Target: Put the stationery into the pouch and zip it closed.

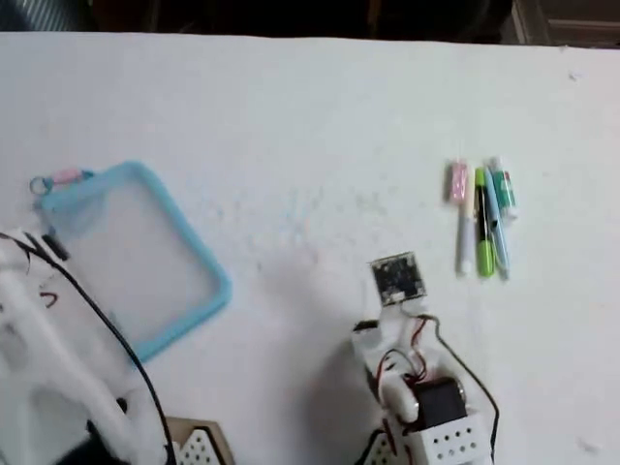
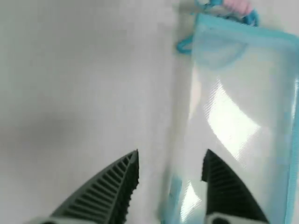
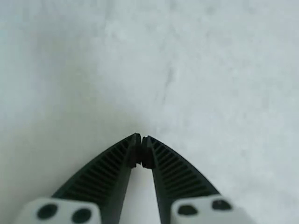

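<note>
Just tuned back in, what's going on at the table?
Nothing is packed yet. The left gripper is open over an edge of the blue-trimmed pouch, which lies flat on the table. The right gripper is shut over bare table. The pens lie together, apart from the pouch and both grippers.

place: robotics lab bench | evidence: white table [image 1: 291, 116], exposed wiring [image 1: 418, 335], bare circuit board [image 1: 397, 278]

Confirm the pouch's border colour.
Light blue border on the pouch, see-through body; clearest in the left wrist view.
</note>
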